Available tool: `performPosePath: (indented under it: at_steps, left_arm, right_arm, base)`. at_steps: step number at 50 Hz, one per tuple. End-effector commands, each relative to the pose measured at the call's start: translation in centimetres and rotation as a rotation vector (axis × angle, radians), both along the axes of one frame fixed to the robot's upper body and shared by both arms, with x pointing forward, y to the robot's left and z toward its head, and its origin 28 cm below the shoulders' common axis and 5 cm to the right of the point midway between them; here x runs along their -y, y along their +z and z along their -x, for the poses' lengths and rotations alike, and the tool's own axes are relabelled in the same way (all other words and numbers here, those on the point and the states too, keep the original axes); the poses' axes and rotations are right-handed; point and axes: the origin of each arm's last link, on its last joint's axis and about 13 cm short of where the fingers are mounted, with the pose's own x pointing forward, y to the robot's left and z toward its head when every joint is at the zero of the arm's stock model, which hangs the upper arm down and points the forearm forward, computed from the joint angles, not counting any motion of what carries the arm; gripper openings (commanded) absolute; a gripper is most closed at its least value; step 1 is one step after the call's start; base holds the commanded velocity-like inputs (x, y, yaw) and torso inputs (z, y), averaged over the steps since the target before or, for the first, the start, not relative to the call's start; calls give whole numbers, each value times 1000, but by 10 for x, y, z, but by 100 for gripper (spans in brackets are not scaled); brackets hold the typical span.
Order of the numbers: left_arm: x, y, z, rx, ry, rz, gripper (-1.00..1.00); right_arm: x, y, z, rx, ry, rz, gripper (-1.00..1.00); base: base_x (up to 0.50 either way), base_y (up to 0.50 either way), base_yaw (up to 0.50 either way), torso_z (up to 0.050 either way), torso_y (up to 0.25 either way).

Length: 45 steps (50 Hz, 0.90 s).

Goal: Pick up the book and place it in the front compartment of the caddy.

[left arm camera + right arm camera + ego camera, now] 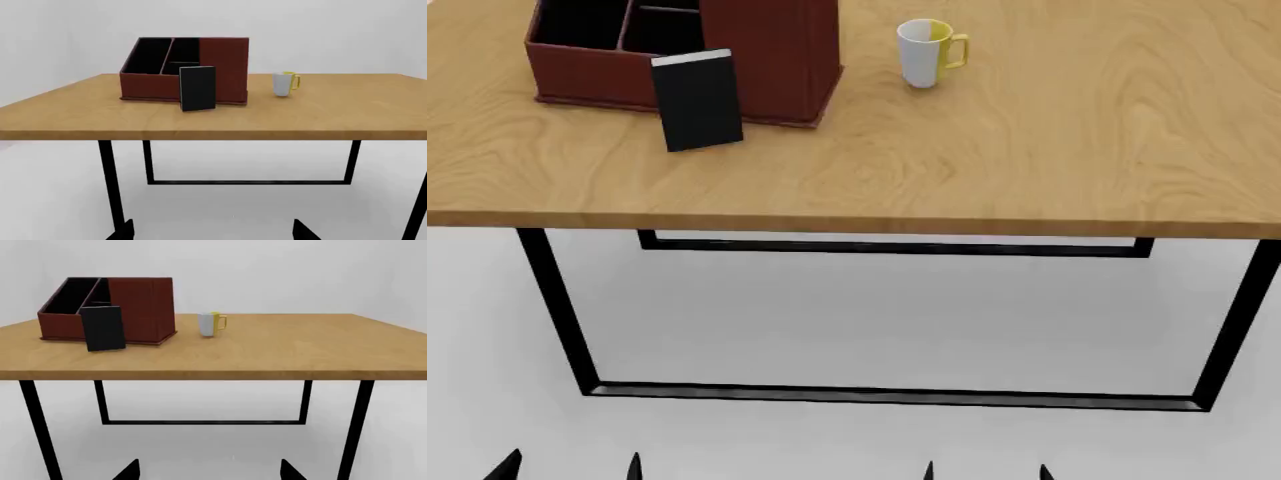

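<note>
The caddy [767, 60] stands on the wooden table [988, 160] and serves here as the landmark. It is a dark red-brown box with a black interior, and dividers are visible inside it. The book [699, 100] stands upright a little in front of the caddy's near wall, not touching it, with the bottom edge on the table and the white page edge on top; it leans a little to one side. The front compartment [181, 67] lies just behind the book, in the middle column of the caddy; it is mostly in view above the book in the head picture. A white mug with a yellow handle [928, 53] stands to the right of the caddy, apart from it. The left gripper [212, 231] and the right gripper [210, 471] are both low, in front of the table and well apart from the caddy; only their dark fingertips show at the picture edges. The tips of each one are spread wide, with nothing between them.
</note>
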Motion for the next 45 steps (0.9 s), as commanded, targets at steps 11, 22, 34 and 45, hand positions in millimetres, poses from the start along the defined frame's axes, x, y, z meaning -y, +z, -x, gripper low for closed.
performPosePath:
  at_steps: [11,22,34,45]
  left_arm:
    - [-1,7,-1,16,11,-6,100]
    - [-10,55,-1,59,70,-81,100]
    - [-9,99,10,60,67,-115,100]
    - [-10,136,23,91,47,-134,100]
  right_arm:
    - [-2,6,2,9,12,28,100]
    - [1,70,4,62,20,100,100]
    - [2,123,13,88,30,127,100]
    - [1,159,22,107,62,124,100]
  base:
    - [0,0,0,0,0]
    - [0,0,0,0,0]
    - [0,0,0,0,0]
    - [0,0,0,0,0]
